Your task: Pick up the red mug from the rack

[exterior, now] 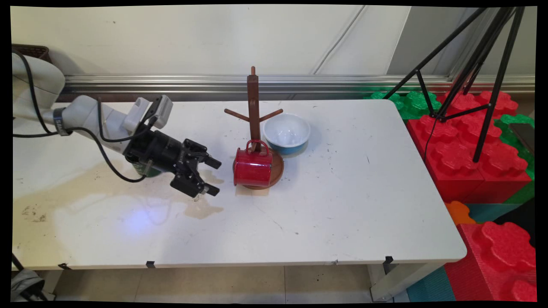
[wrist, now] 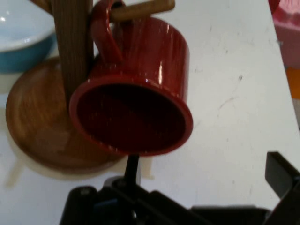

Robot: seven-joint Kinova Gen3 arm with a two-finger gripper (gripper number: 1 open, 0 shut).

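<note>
Gripper [exterior: 212, 176] spread wide, empty, just off the red mug [exterior: 253, 167] hanging on the wooden rack [exterior: 253, 112]; blue bowl [exterior: 286, 133] at the mug's one o'clock.

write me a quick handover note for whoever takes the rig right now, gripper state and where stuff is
Gripper: open, empty, low over the table just left of the red mug, facing its open mouth.
Red mug: hangs by its handle on a lower peg of the wooden mug tree, over the tree's round base.
Blue bowl with white inside: on the table, right behind the tree.
</note>
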